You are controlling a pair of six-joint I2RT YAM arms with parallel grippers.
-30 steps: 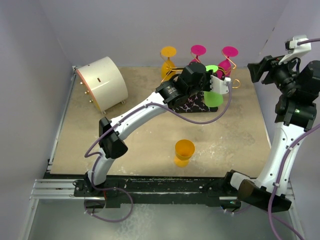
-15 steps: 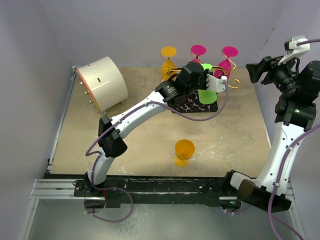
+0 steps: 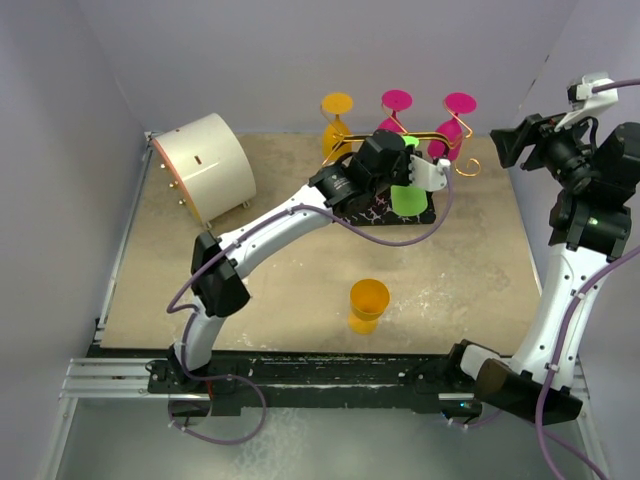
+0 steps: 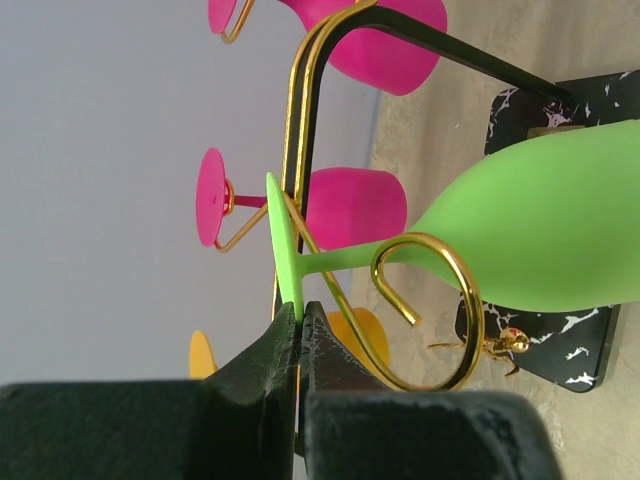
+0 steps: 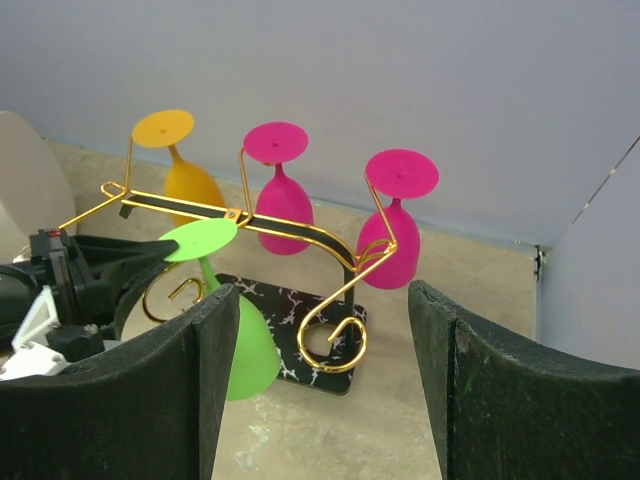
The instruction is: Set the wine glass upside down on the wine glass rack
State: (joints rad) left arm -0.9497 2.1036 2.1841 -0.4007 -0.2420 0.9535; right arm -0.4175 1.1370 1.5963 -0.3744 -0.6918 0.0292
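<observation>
Left fingers (image 4: 272,348) closed on the foot rim of the green glass (image 4: 540,225), which hangs inverted, its stem within the gold wire of the rack (image 4: 560,345), bowl over the marbled base. Right fingers (image 5: 215,380) spread wide, empty, well apart from the rack.

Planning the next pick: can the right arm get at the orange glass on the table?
Probably: the orange glass stands clear of everything, and the right gripper is open and empty.
</observation>
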